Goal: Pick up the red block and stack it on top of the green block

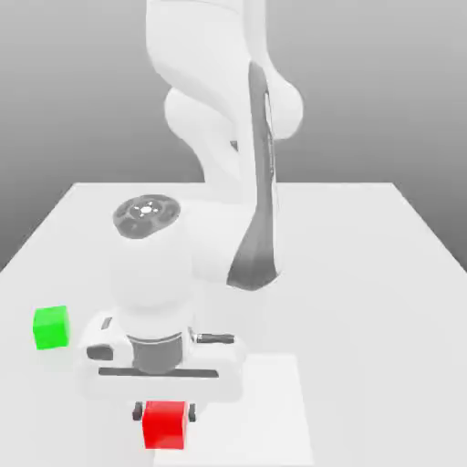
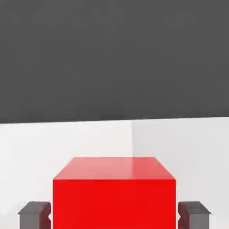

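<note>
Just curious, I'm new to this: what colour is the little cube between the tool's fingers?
Bright red, plain and smooth; it shows best in the hand view.

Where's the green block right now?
The green block sits on the white table at the exterior view's left, apart from the gripper and up-left of the red block.

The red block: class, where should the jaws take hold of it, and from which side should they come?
Grip the red block on its two opposite upright faces, coming straight down from above. It sits flat on the table with nothing beside it, and in the hand view the gripper's fingers already flank those flat, parallel faces squarely.
</note>
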